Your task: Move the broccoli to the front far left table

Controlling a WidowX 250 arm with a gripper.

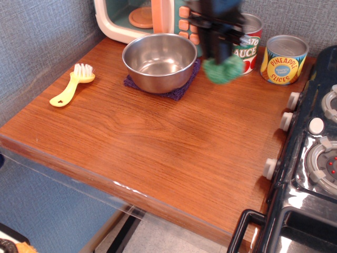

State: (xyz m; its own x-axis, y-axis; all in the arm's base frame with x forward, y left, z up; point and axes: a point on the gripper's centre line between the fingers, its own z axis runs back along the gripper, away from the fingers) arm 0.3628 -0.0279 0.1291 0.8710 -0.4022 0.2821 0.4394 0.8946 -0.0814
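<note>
Your hand (220,52) is blurred, but you can see its dark fingers closed around the broccoli (223,69), holding it up off the counter (174,142). The green crown hangs below the fingers, just to the right of the steel bowl (160,61), about level with the bowl's rim in the picture. Take that bowl as your marker. It sits on a small purple mat (179,90) near the back of the counter. Behind the bowl you've got the toy microwave (158,18) with its pink buttons. To the right of the bowl, past the broccoli, stands the sauce can (247,39), partly hidden by your arm, and farther right again the pineapple slices can (284,59). Well to the left of the bowl lies the yellow brush (71,87), bristles toward the back. Far right of the bowl, the black toy stove (310,158) runs along the counter's edge.
</note>
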